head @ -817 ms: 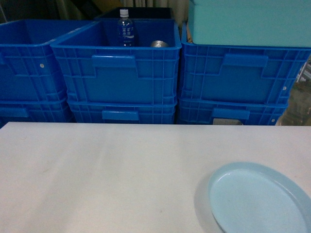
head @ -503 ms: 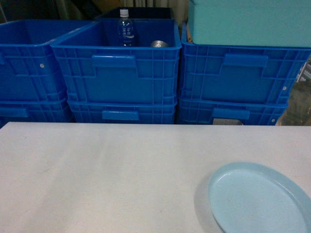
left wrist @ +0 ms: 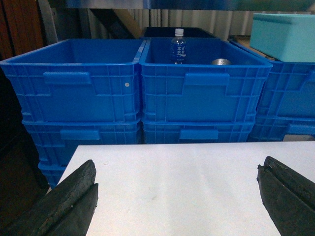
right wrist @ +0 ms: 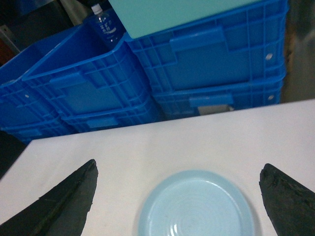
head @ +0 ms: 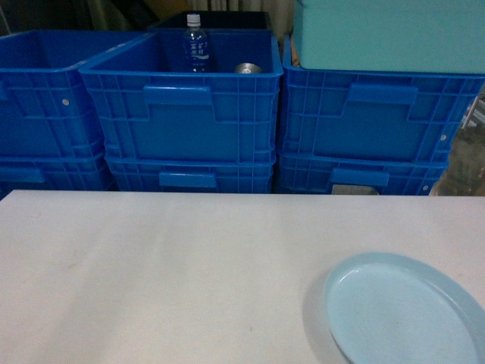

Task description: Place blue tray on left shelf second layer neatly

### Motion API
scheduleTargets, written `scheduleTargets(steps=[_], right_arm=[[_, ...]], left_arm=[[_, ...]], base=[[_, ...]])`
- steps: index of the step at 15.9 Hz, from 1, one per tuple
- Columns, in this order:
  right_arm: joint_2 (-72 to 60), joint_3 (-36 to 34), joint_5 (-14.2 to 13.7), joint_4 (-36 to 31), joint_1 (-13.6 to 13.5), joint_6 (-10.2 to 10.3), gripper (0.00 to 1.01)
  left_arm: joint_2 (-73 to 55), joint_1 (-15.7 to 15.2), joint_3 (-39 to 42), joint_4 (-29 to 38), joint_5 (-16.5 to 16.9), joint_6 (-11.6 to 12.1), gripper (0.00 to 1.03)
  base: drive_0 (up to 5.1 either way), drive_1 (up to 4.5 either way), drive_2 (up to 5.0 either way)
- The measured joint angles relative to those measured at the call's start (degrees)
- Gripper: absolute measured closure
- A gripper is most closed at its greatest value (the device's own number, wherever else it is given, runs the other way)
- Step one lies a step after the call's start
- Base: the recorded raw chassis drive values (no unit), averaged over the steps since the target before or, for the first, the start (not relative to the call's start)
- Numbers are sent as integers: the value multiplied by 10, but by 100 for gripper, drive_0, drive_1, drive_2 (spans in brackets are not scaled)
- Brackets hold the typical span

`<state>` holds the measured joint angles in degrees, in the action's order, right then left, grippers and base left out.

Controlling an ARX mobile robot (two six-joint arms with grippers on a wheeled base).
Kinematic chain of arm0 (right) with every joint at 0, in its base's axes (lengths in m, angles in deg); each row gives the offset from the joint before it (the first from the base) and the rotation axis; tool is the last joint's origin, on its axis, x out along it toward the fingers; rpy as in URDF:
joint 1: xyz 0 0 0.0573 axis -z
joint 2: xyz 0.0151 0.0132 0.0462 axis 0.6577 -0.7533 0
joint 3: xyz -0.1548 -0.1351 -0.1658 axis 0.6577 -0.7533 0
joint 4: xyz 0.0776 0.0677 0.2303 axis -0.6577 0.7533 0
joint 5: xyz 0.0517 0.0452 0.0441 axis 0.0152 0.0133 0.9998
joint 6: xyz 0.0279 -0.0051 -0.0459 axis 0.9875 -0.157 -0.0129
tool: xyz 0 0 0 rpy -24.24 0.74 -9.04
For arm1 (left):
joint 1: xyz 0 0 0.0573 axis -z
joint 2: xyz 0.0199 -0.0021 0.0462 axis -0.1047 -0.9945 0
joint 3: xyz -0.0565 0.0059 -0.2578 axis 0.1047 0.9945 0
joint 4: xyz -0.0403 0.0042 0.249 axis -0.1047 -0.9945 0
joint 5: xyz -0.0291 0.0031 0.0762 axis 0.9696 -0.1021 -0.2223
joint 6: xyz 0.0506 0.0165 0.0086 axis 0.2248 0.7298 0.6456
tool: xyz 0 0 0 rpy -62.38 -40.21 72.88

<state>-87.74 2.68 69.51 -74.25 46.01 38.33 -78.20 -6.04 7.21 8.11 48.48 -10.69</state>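
Flat on matte table (head: pixel 151 273) — glossy (round) blue tray (head: pixel 402 315).

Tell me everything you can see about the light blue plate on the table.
The blue tray is a round, shallow, pale-blue dish with a raised rim and faint rings in its glossy base; it looks like plastic or glazed ware. It is empty and lies flat on the white table, near the front right. Nothing else touches it; the right gripper hangs open above it.

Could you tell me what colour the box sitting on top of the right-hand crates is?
Turquoise box, clearest in the head view.
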Motion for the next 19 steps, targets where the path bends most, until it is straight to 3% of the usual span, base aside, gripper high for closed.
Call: scheduleTargets(steps=[2,3,4,6,8,10,16,19], right_arm=[[-224,108,96,-5,39,78,3],[-306,137,107,-1,52,85,3],[-382,160,104,2,63,82,3],[-464,181,97,16,79,45,3],[-495,182,90,13,79,14,3],[-514,178,90,-2,75,2,3],[-563,121,83,-71,39,0,3],[-588,110,81,-108,23,19,3]], left_arm=[[0,0,0,0,0,0,5],[0,0,0,0,0,0,5],[0,0,0,0,0,0,5],[0,0,0,0,0,0,5],[0,0,0,0,0,0,5],[0,0,0,0,0,0,5],[0,0,0,0,0,0,5],[0,0,0,0,0,0,5]], base=[[0,0,0],[0,0,0],[0,0,0],[0,0,0],[0,0,0],[0,0,0],[0,0,0],[0,0,0]])
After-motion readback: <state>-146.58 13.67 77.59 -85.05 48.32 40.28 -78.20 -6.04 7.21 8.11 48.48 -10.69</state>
